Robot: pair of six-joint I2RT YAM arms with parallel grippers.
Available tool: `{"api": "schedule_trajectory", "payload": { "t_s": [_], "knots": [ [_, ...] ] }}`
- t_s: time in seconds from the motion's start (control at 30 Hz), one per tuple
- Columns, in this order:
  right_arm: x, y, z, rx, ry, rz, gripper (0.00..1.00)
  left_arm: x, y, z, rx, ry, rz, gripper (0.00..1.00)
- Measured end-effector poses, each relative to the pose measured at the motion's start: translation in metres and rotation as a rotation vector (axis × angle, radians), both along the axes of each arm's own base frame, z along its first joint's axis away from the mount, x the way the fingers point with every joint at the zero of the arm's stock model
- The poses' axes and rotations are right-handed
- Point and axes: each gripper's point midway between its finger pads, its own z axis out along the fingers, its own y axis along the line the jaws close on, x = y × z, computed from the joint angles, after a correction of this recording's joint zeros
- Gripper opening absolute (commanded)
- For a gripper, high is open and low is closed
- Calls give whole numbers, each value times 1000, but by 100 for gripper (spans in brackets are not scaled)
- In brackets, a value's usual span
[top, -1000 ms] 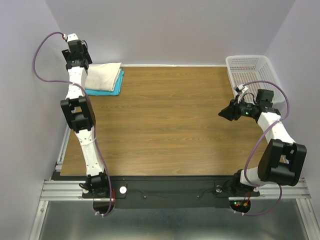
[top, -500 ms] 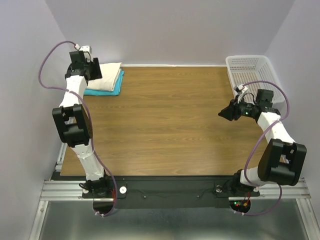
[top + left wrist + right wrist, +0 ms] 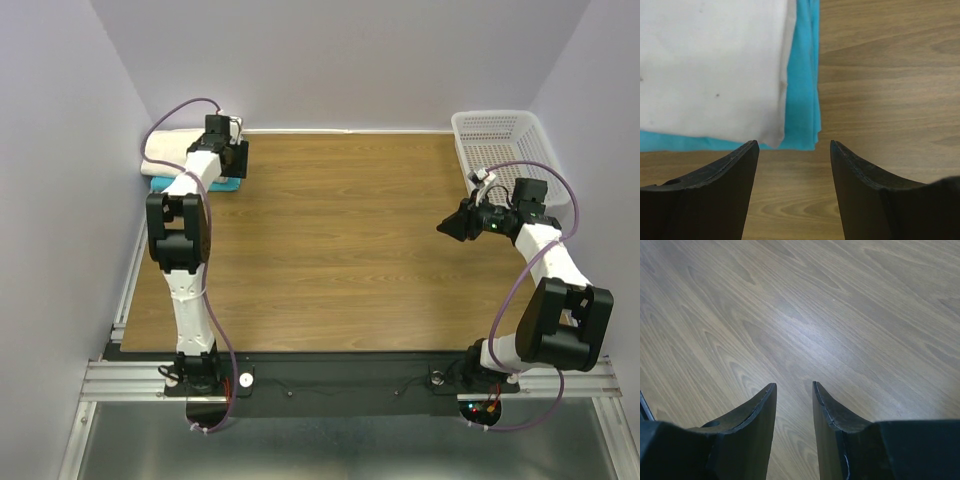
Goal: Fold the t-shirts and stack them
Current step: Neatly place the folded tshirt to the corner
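Cream t-shirt (image 3: pixel 710 65) atop turquoise t-shirt (image 3: pixel 802 100), far-left corner of table (image 3: pixel 330 250); wood stretches rightward. Left gripper (image 3: pixel 794 145): jaws apart, empty, just beside stack's corner. Right gripper (image 3: pixel 792 387): parted, empty, well apart.

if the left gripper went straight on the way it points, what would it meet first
Likely the corner of the turquoise t-shirt showing under the cream t-shirt; depth is unclear, so possibly the table just before it.
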Motion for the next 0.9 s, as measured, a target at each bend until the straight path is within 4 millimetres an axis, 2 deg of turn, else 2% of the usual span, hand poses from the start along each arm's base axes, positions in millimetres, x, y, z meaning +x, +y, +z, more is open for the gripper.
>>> {"api": "schedule_trajectory", "payload": {
  "t_s": [0.1,0.2,0.4,0.57,0.8,0.87,0.9],
  "knots": [
    [0,0,0,0,0,0,40,-3,-5,-13,44,33,-2,71],
    [0,0,0,0,0,0,40,-6,2,-18,101,55,24,71],
    [0,0,-2,0,4,1,40,0,11,-6,204,29,82,68],
    [0,0,-2,0,6,1,40,6,13,-4,247,18,103,64],
    [0,0,-3,0,8,3,41,7,15,-25,269,58,107,61],
    [-1,0,-3,0,12,2,40,6,17,-31,280,71,114,53],
    [-1,0,-4,1,13,3,40,5,18,-33,285,75,117,42]
  ]
}}
